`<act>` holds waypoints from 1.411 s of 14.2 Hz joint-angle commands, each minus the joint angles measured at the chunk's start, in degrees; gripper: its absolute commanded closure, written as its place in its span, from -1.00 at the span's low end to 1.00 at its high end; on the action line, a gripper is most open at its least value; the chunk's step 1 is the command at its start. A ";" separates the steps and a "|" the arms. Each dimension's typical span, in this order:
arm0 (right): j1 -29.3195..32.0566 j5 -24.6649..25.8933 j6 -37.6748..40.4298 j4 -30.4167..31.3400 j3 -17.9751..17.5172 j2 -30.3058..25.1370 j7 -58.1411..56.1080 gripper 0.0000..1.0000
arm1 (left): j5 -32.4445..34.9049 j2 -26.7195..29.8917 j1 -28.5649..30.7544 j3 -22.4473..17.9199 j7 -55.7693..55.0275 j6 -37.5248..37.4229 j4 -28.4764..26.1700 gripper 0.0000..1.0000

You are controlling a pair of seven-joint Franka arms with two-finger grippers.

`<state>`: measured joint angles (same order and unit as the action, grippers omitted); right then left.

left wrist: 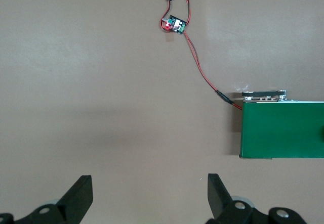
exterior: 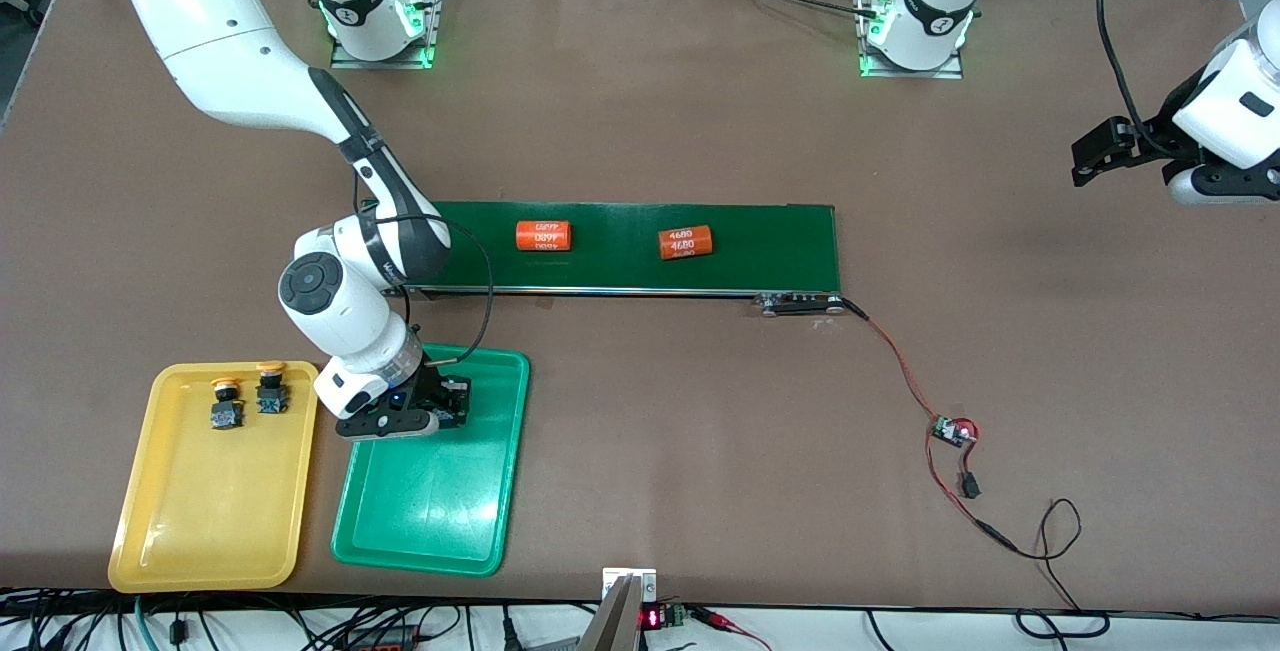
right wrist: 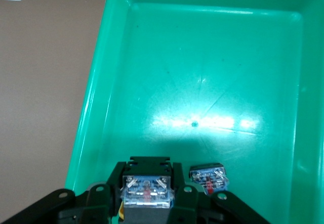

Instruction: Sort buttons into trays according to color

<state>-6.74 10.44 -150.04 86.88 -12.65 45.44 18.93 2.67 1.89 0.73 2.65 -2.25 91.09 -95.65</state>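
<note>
My right gripper (exterior: 440, 413) is low in the green tray (exterior: 440, 521), at the end nearest the conveyor. Its fingers (right wrist: 179, 183) are opening around a button (right wrist: 147, 193) with a black-blue body, whose cap is hidden. Beside it a second button (right wrist: 209, 179) of the same kind lies on the green tray's floor (right wrist: 202, 57). Two yellow-capped buttons (exterior: 226, 405) (exterior: 270, 391) sit in the yellow tray (exterior: 210, 521). My left gripper (exterior: 1095, 156) waits open over bare table at the left arm's end, with nothing between its fingers (left wrist: 81, 193).
A long dark-green conveyor belt (exterior: 640, 246) carries two orange cylinders (exterior: 543, 236) (exterior: 684, 243). From its end (left wrist: 283, 130) red wires run to a small circuit board (exterior: 952, 430) (left wrist: 174, 24). The yellow tray lies right beside the green one.
</note>
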 commanded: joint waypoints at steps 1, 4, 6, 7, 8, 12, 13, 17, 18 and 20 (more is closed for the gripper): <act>-0.20 0.64 -0.42 -1.45 -0.09 0.79 0.14 -0.49 | 0.50 -0.22 0.15 0.25 0.85 -1.27 1.26 -1.00; -0.03 0.55 -0.42 -1.37 -0.01 0.70 0.32 -1.00 | 0.41 -0.13 0.15 0.25 1.02 -1.26 1.17 -1.00; -0.11 0.29 -0.42 -1.10 -0.01 -0.08 0.06 -1.00 | 0.50 -0.22 0.15 0.25 0.94 -1.09 1.26 -1.00; 0.06 0.11 -0.08 -0.84 0.08 -1.31 -0.55 -1.00 | 0.50 -0.22 0.06 0.25 0.93 -1.09 1.26 -1.00; 0.24 -0.06 0.88 -0.14 0.60 -3.15 -0.56 -1.00 | 0.50 -0.22 0.15 0.25 1.02 -1.09 1.17 -1.00; 1.03 -0.15 14.21 1.18 0.96 -11.23 -0.74 -1.00 | 0.41 -0.13 0.68 -0.36 1.11 -2.06 1.17 -1.00; 1.90 -0.15 17.91 2.05 0.96 -13.60 -0.82 -1.00 | 0.41 -0.13 0.68 -0.10 1.11 -1.88 1.17 -1.00; 4.89 -0.24 32.92 5.05 0.87 -26.51 -0.82 -1.00 | 0.50 -0.04 0.77 -0.27 1.11 -2.14 1.35 -1.00; 5.33 -0.33 36.37 5.14 0.87 -28.54 -0.91 -1.00 | 0.50 -0.04 0.77 -0.36 1.11 -2.23 1.35 -1.00; 6.83 -0.33 42.09 6.27 0.87 -33.03 -4.05 -1.00 | 0.50 -0.13 1.03 -0.45 1.20 -2.14 1.35 -1.00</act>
<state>-1.26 10.41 -111.26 88.76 -11.65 17.98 17.80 2.67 1.89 1.37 2.32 -2.22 90.28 -95.54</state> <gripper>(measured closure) 0.000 0.000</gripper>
